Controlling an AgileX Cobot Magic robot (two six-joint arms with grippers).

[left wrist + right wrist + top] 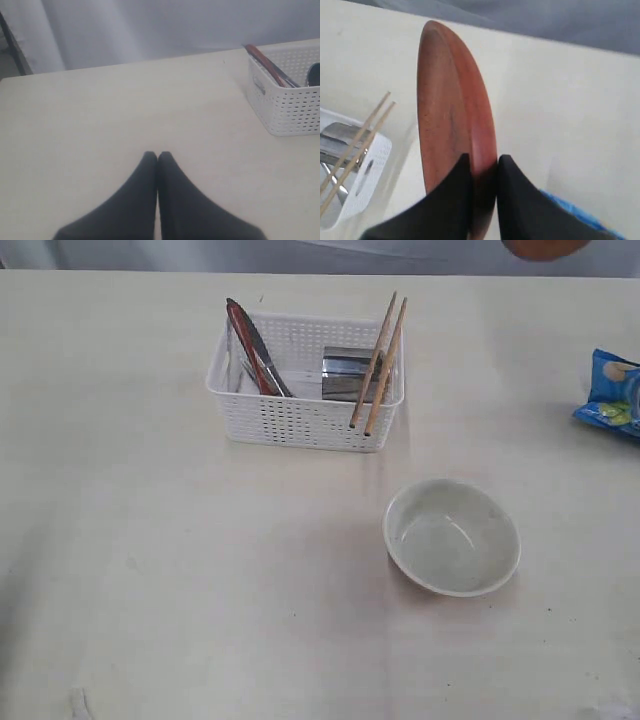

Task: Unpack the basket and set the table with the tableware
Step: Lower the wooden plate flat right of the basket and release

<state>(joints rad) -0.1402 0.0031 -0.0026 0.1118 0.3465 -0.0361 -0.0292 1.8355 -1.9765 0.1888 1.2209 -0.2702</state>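
The table (200, 600), a wide pale cream top with faint scuffs and small dark specks, filled nearly all of the exterior view, and a grey draped curtain (150, 30) hung behind its far edge. The white lattice basket (305, 425) stood toward the far middle of the table. The right gripper (484, 159) pinched the rim of the round brown plate (450, 115), holding it on edge in the air above the table, beside the basket. The pale bowl (452, 537) sat upright and empty on the table, near the basket's right corner but apart from it. A blue chip bag (612, 392) lay at the right edge, its print too small to read. Inside the basket a steel cup (350, 373) rested at the right end; a reddish-brown spoon (243, 335) and a steel knife (268, 360) leaned in the left corner. Two chopsticks (380, 365) slanted across the right front rim. The left gripper (157, 155) hung over bare table, its fingers pressed together on nothing.
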